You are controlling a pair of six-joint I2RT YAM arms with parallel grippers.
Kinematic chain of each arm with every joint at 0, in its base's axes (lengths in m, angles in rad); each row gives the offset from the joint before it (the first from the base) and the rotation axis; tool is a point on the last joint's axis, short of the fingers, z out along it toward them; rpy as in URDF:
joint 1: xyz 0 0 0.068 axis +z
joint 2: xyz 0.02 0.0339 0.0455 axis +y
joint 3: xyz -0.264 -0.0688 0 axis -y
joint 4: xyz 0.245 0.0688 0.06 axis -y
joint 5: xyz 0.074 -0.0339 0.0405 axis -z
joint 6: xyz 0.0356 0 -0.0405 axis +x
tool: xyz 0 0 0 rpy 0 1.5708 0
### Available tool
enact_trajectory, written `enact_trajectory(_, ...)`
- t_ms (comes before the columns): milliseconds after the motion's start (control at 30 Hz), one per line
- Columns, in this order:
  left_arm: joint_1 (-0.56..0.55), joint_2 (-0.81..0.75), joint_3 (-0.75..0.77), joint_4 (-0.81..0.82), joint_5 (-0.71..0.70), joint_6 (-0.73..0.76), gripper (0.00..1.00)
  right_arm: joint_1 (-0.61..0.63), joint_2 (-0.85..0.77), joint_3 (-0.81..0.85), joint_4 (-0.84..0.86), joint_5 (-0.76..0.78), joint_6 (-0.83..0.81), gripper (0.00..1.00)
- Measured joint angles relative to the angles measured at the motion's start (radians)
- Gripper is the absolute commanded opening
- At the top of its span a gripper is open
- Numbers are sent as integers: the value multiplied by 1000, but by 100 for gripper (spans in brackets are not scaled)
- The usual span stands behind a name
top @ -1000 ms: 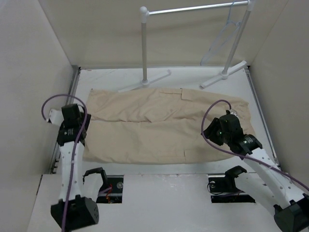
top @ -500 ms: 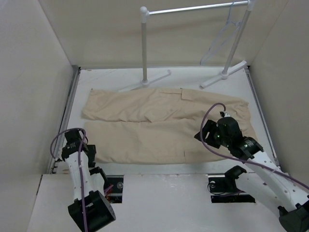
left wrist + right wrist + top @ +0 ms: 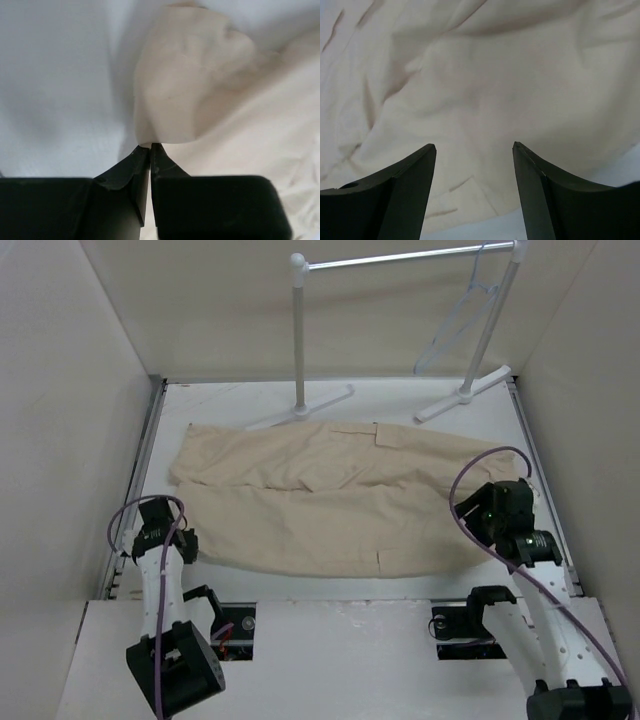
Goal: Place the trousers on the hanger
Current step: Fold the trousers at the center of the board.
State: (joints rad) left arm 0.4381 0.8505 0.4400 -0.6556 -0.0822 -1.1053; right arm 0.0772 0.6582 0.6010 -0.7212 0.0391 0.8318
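Note:
The beige trousers lie spread flat across the white table, legs to the left. My left gripper is at their near left corner. In the left wrist view the left gripper is shut, and a raised fold of the trousers meets its tips. My right gripper is at the right end of the trousers. In the right wrist view the right gripper is open and empty over the trousers. The pale hanger hangs from the rack's bar at the far right.
A white-posted clothes rack with a metal bar stands at the back of the table, its feet just behind the trousers. Beige walls close in the left, right and back sides. The table's near edge runs just below the trousers.
My left arm swung back from the trousers' left edge toward the near left corner and is now shut at the cloth. My right arm moved a little further right over the trousers' right part.

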Motion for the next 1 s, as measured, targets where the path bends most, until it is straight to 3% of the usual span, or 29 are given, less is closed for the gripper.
enact_trajectory(167,-162,-66,77,40,-33,4,2,-156,23,6,-99,131,43,67)
enact_trajectory(333,-277,-113,93,68,-56,4,2,-308,120,13,-133,229,69,58)
enact_trajectory(533,-292,-146,92,68,-58,4,3,-439,233,4,-103,265,73,58)
enact_trajectory(967,-314,-131,92,69,-64,5,2,-462,475,-29,41,229,59,56)
enact_trajectory(1000,-308,-131,92,69,-65,6,2,-463,476,-29,42,227,58,8)
